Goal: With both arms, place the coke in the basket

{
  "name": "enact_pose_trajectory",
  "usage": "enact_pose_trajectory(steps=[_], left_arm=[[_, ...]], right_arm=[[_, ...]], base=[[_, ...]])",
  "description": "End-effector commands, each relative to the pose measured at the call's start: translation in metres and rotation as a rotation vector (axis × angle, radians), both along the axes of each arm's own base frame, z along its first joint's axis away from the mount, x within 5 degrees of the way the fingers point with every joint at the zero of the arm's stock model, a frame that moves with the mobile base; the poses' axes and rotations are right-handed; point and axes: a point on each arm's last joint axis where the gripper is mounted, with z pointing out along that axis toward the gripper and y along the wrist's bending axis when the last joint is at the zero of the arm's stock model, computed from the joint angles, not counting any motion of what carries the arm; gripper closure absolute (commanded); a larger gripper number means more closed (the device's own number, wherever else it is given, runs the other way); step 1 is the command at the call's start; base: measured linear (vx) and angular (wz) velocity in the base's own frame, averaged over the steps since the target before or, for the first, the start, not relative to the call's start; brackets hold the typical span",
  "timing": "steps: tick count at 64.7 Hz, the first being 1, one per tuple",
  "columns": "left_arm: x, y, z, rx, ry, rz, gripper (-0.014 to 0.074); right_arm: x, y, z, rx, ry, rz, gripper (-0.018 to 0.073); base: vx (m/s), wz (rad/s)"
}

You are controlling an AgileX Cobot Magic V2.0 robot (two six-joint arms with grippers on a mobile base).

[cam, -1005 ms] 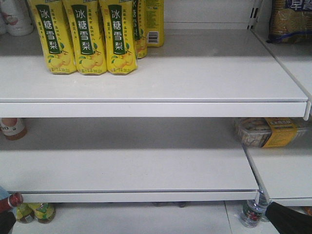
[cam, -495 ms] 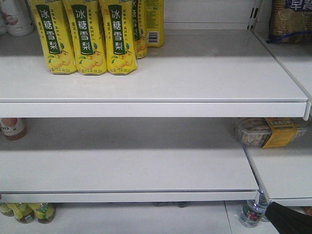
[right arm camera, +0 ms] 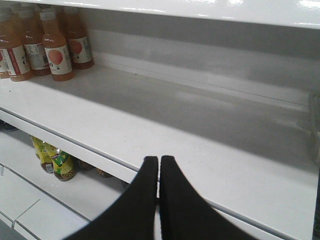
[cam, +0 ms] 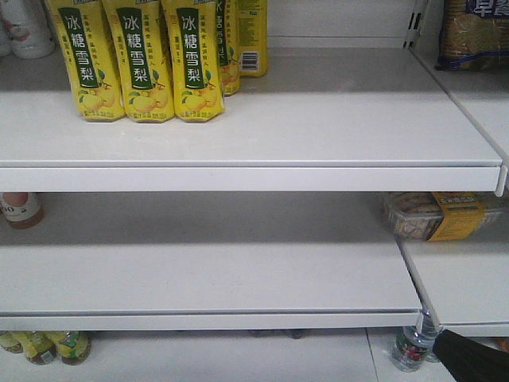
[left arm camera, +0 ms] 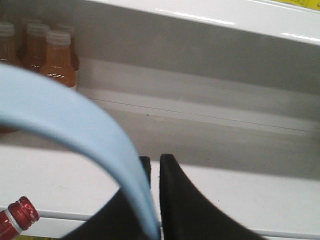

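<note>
Only coke [left arm camera: 17, 220] cap, tilted upper-right

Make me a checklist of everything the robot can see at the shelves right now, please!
Surface: white shop shelves; the middle one is mostly bare.
Job's things: coke, only its red cap and neck showing at the left wrist view's lower left corner; blue basket handle running between the left fingers. The basket body is out of view.
Clutter: yellow pear-drink bottles on the top shelf; orange-juice bottles at the back left; a packaged snack tray at right.
Grippers: left gripper shut on the handle; right gripper shut, holding nothing.
Cables: nothing seen.
Surroundings: more bottles under the lowest shelf.
</note>
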Motion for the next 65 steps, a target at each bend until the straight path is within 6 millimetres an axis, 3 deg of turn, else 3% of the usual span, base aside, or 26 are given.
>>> enact_pose_trajectory(steps=[1,65], left_arm=[[-0.0013,0.0006,0.0137,0.098,-0.173,0.011,0.0601],[-0.0017,0.0005,0.0183,0.091,-0.224,0.014,0.0601]], right_arm=[[0.0032,-0.0022,0.0132,0.031,-0.061,-0.038,0.0564],[0.0032,-0.0022,0.0132,0.031,-0.061,-0.038,0.0564]], base=[[0.0,0.0],[0.0,0.0]])
